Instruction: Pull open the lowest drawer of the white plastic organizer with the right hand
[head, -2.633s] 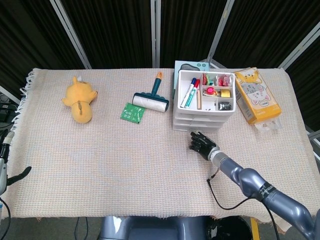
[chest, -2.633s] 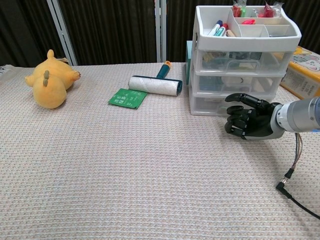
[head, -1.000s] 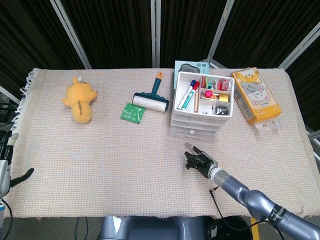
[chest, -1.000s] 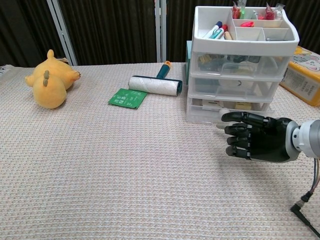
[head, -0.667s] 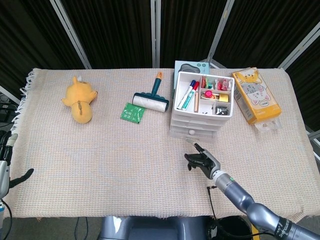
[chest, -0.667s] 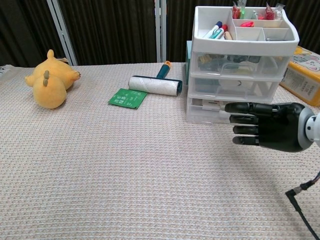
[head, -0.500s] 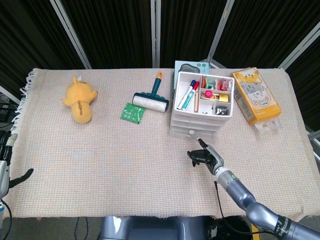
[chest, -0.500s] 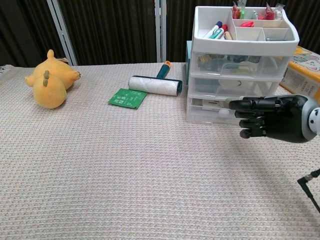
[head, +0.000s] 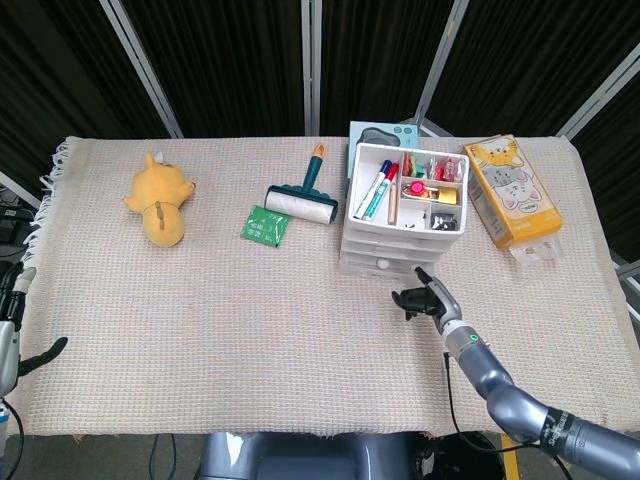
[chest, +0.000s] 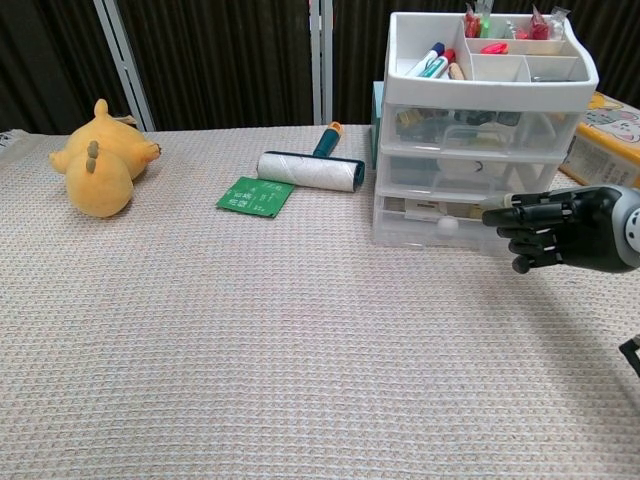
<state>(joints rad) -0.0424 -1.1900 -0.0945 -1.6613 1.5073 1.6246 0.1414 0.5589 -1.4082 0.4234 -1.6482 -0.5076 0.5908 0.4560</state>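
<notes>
A wide surface (head: 200, 330) covered in a beige woven cloth is carrying everything here. Toward its far right side, the white plastic three-drawer organizer (head: 400, 225) is standing upright, its open top tray holding markers and small colourful odds and ends; its lowest drawer (chest: 450, 222) is sitting at the bottom of the stack, its front pulled out slightly past the drawers above, a small round knob showing at its middle. Just right of the organizer, an orange cardboard box printed with cartoon cats (head: 513, 190) is lying on the cloth. Far to the left, a yellow plush toy (head: 160, 198) is resting on its side. Between the toy and the organizer, a white lint roller with a teal handle (head: 303, 196) is lying flat, with a small green packet (head: 264, 225) just in front of it. The right robot hand (chest: 565, 230), black and mounted on a grey arm, is hovering in front of the lowest drawer, to the right of the knob, fingers (chest: 520, 215) extended toward the organizer and holding nothing. At the left edge in the head view, only part of the left robot hand (head: 20, 345) is showing, and I cannot tell how its fingers lie.
</notes>
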